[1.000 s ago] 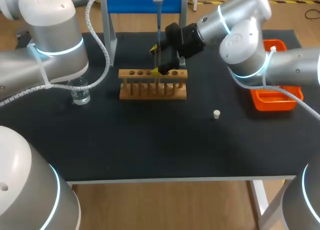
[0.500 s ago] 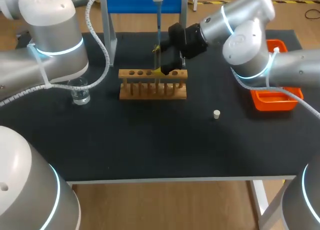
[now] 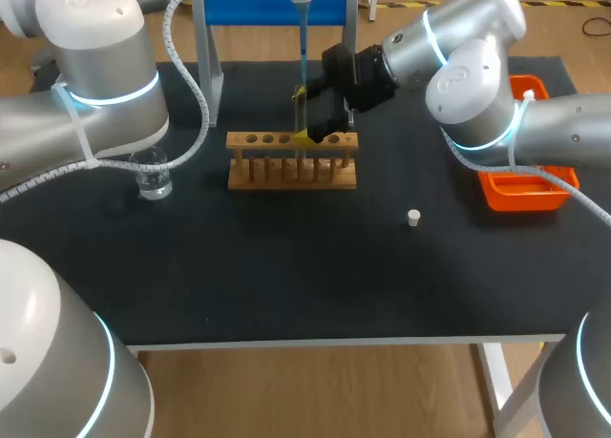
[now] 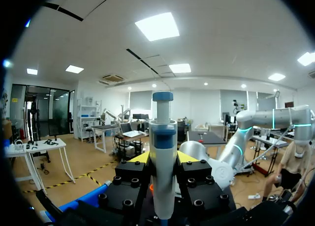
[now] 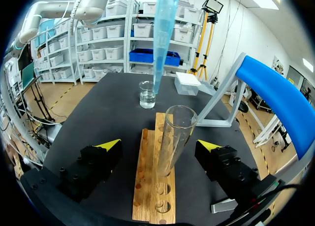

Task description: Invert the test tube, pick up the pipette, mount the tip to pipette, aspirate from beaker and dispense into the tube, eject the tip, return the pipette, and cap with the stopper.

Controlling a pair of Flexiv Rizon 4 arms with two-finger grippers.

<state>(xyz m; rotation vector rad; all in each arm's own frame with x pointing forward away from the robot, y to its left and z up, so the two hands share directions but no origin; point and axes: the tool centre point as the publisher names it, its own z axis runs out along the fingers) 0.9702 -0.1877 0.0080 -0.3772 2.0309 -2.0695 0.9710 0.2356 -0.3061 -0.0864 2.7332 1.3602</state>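
— So, where does the test tube [image 5: 176,137] stand?
— Mouth up in the wooden rack [image 5: 151,191], which sits mid-bench [image 3: 286,276], nearer the rear edge. The right gripper [image 5: 160,145] flanks it with fingers spread wide, one on each side, neither touching the glass. I take that as standing guard, ready to steady the tube.
— And the pipette [image 4: 163,137]?
— Clamped upright in the left gripper [image 4: 163,158], both fingers pressing its barrel, plunger end up. Its blue tip [image 5: 162,39] hangs just above the tube, close to the mouth. Whether it is squarely over the opening I cannot tell. Held vertical like that, it looks lined up for dispensing.
— Anything in the tip?
— Cannot tell, nor whether the tube holds liquid.
— The rest?
— The beaker [image 3: 153,177] stands a short way left of the rack. The white stopper [image 3: 413,218] lies loose between the rack and the front right corner, handy for capping. An orange tray [image 3: 520,201] sits at the right edge, presumably for the spent tip. The blue pipette stand [image 3: 277,4] is at the rear edge.
— Any labels or writing?
— None I can make out on tube, pipette, rack or beaker.
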